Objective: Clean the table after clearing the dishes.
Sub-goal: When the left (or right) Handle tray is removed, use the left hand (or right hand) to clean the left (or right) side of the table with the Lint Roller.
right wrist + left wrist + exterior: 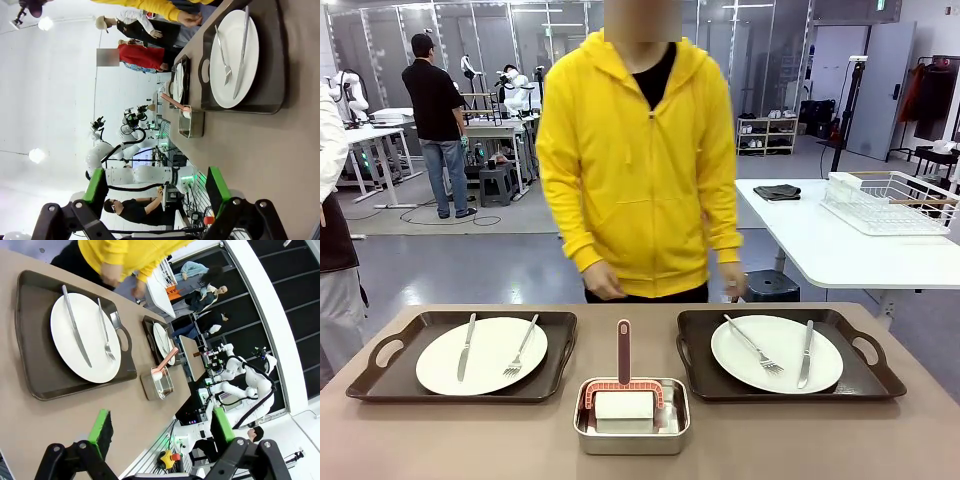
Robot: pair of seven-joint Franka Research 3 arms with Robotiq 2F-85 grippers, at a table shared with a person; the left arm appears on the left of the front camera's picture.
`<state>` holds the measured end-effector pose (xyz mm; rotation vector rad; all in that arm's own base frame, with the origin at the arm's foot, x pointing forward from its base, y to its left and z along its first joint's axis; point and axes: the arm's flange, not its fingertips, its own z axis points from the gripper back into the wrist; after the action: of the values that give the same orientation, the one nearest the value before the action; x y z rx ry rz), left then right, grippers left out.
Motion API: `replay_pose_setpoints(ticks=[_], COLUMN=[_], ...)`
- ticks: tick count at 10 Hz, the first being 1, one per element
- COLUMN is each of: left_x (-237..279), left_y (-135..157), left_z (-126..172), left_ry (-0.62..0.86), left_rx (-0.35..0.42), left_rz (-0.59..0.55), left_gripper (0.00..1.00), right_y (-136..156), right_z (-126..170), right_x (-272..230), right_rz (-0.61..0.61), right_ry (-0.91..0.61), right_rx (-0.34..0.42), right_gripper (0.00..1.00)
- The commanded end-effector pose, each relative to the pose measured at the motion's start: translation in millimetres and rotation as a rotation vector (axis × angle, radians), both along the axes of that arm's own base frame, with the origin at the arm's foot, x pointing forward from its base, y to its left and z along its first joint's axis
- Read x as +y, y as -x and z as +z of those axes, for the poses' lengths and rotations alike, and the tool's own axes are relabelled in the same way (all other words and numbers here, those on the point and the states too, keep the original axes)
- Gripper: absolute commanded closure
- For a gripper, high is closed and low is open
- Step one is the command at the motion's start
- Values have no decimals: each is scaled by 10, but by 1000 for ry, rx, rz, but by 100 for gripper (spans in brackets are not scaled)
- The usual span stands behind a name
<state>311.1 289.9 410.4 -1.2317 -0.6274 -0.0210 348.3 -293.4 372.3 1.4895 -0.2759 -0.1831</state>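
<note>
I could read no text, label, brand or number in any of my views. An orange sign (172,291) in the background of my left wrist view carried pale marks, but they were too small and blurred for me to make out.

Steel pan (631,443) holds a white-headed brush (623,385), red handle pointing away. Behind pan: person (638,170) in yellow hoodie. Far right of pan: white table (840,250) with wire rack (890,203) and dark cloth (777,192).
</note>
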Motion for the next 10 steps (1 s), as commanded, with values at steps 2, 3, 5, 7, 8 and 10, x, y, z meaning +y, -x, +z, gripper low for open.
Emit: replay_pose_setpoints(ticks=[2,3,5,7,8,10], left_x=[6,6,6,6,6,6], left_y=[20,20,20,20,20,20], left_z=[3,3,3,3,3,3], left_ry=[-1,-1,-1,-1,-1,-1], left_rx=[-5,-5,-5,-5,-5,-5], left_rz=[3,3,3,3,3,3], left_gripper=[0,0,0,0,0,0], right_y=[19,19,19,19,19,19], right_z=[15,15,15,15,15,15], right_x=[-12,-12,-12,-12,-12,-12], right_rz=[-2,-2,-2,-2,-2,-2], right_ry=[1,1,1,1,1,1], right_rx=[-1,-1,-1,-1,-1,-1], right_gripper=[0,0,0,0,0,0])
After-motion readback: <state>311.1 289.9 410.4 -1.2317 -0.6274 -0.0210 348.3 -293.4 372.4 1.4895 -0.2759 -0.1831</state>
